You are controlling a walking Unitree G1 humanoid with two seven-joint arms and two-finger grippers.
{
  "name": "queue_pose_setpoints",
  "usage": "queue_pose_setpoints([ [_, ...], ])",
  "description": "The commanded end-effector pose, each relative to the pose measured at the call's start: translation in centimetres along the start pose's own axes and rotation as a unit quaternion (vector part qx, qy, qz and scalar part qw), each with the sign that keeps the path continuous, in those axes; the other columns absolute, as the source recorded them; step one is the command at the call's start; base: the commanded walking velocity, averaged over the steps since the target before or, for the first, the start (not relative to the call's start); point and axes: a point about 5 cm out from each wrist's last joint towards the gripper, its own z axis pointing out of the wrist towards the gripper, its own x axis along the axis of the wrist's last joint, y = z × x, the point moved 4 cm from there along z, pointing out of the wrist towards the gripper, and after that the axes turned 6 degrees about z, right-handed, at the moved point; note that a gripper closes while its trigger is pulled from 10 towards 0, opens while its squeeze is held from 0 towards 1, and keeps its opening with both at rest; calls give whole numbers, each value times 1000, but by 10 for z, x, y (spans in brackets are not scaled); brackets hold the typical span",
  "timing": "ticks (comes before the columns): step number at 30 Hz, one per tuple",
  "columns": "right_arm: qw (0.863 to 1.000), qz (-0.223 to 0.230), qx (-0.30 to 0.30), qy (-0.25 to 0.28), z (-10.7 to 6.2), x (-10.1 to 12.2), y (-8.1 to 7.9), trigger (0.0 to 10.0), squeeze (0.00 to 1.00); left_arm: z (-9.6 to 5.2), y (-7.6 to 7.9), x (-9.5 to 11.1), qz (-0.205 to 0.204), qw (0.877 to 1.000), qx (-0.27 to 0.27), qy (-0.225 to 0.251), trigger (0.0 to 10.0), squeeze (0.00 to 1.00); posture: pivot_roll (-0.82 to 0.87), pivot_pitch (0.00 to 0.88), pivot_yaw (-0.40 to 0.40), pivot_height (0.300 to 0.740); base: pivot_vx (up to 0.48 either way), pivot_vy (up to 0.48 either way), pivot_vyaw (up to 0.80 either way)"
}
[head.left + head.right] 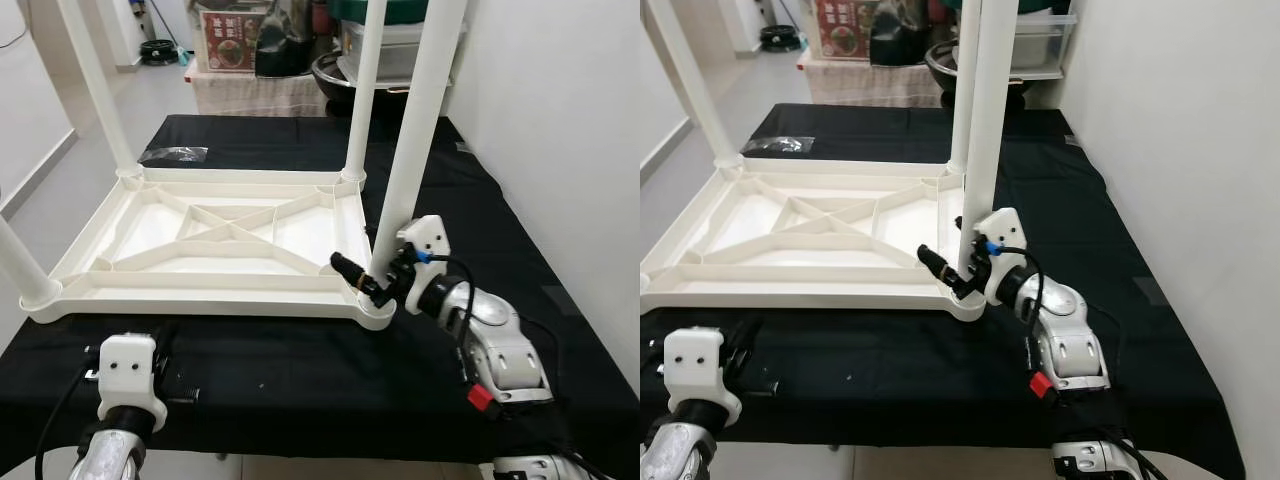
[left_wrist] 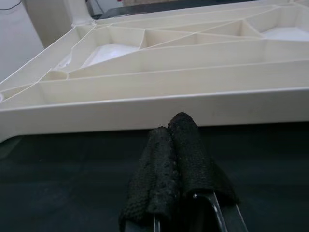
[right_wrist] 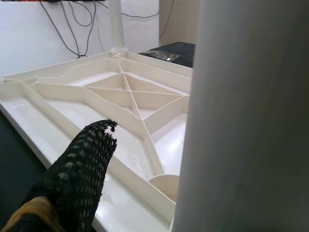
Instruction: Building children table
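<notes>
A white plastic table top (image 1: 215, 240) lies upside down on a black-covered table (image 1: 300, 370), its ribbed underside facing up. White legs stand at its corners: far left (image 1: 95, 80), far right (image 1: 365, 90), near left (image 1: 20, 265) and near right (image 1: 420, 120). My right gripper (image 1: 365, 265) is at the base of the near-right leg (image 3: 246, 116). One finger (image 3: 82, 174) stands clear of that leg with a gap; the other is hidden behind it. My left gripper (image 2: 174, 130) moves shut just over the black cloth, just short of the top's front edge (image 2: 154, 108).
A clear plastic bag (image 1: 175, 154) lies on the cloth behind the table top. A white wall (image 1: 560, 120) runs close along the right. Boxes and a pot (image 1: 330, 70) crowd the far end. Floor (image 1: 60, 150) lies to the left.
</notes>
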Motion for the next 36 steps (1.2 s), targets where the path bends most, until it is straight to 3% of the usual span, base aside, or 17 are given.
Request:
queue_pose_setpoints([
  [1,1000,2,-2,6,9,0,-3,10000,0,-7,-13,-3,13,999,28,-13,10000,0,124,71,-49,740,0,0,0],
  [3,1000,6,-9,10,12,1,-3,10000,0,-12,-23,-6,27,998,47,-21,10000,0,127,78,-50,740,0,0,0],
  [4,1000,10,-18,15,16,1,-1,10000,0,-20,-44,-14,33,995,89,-39,10000,0,136,81,-53,740,0,0,0],
  [7,999,13,-24,18,19,2,0,10000,0,-25,-57,-18,35,991,116,-51,10000,0,136,81,-53,740,0,0,0],
  [8,999,19,-19,21,21,1,-3,0,0,-32,-77,-27,26,985,158,-70,10000,0,145,91,-60,740,0,0,0],
  [9,999,24,-6,22,22,0,-7,0,0,-38,-93,-34,16,977,192,-87,10000,0,146,93,-62,740,0,0,0],
  [11,999,25,3,22,22,-2,-10,0,0,-43,-102,-39,8,972,215,-98,10000,0,145,93,-61,740,0,0,0],
  [14,999,25,3,22,22,-2,-10,0,0,-43,-102,-39,8,972,215,-98,10000,0,145,93,-61,740,0,0,0],
  [18,1000,18,2,12,12,-7,-1,0,0,-50,-125,-45,-24,956,268,-114,10000,0,136,100,-71,740,0,0,0],
  [21,1000,16,5,7,6,-8,3,0,0,-47,-130,-45,-38,954,276,-111,10000,0,131,102,-76,740,0,0,0],
  [23,998,12,67,-3,-10,-6,-6,0,0,-29,-132,-40,-85,959,254,-92,10000,0,114,107,-80,740,0,0,0],
  [26,998,12,67,-3,-10,-6,-6,0,0,-29,-132,-40,-85,959,254,-92,10000,0,114,107,-80,740,0,0,0],
  [28,995,12,100,-6,-18,-4,-12,0,0,-17,-128,-37,-109,964,228,-83,10000,0,102,108,-78,740,0,0,0],
  [30,984,12,176,-13,-32,1,-30,0,0,13,-108,-29,-120,979,147,-72,10000,0,83,112,-77,740,0,0,0],
  [31,984,12,176,-13,-32,1,-30,0,0,13,-108,-29,-120,979,147,-72,10000,0,83,112,-77,740,0,0,0],
  [33,973,14,231,-18,-41,5,-47,0,0,35,-91,-20,-118,987,91,-64,10000,0,67,120,-71,740,0,0,0],
  [36,968,16,249,-21,-43,6,-53,0,0,41,-87,-17,-119,988,77,-60,10000,0,65,121,-71,740,0,0,0],
])
